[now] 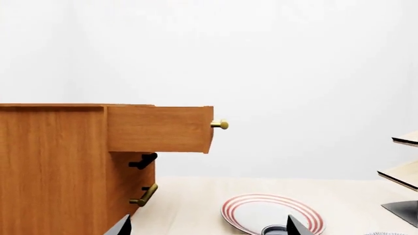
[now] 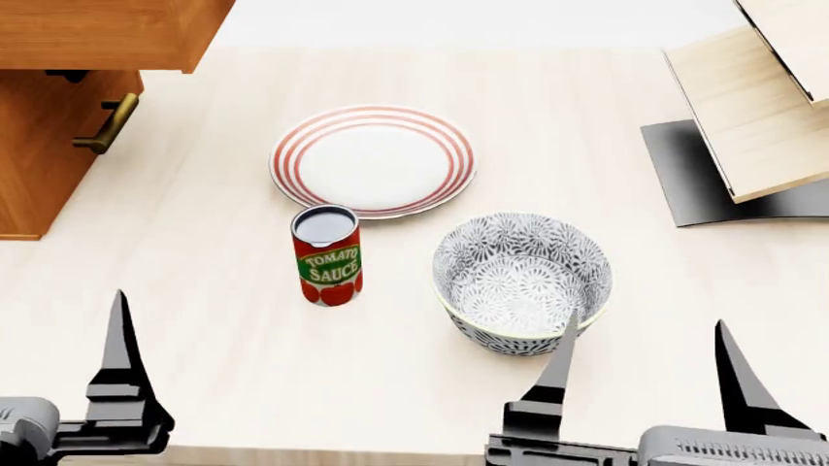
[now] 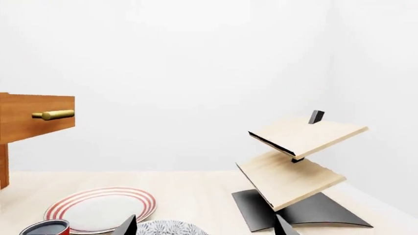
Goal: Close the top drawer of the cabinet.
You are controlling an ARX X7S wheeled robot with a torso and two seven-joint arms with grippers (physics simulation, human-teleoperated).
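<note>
Reaching with our wide-open left gripper (image 2: 123,364), we risk clipping the red tomato-sauce can (image 2: 328,255) beside it before meeting the orange-brown wooden top drawer (image 1: 160,129) far ahead.

Red can (image 2: 328,255), green label reading "TOMATO SAUCE" in white and yellow letters

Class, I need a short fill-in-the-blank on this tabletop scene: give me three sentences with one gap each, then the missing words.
1. The orange-brown wooden top drawer with its brass handle stands pulled ____ of the orange-brown wood-grain cabinet.
2. The label of the red tin can reads "Tomato ____".
3. The white round plate has rings of ____ colour around its rim.

Missing words: out; Sauce; red
</note>
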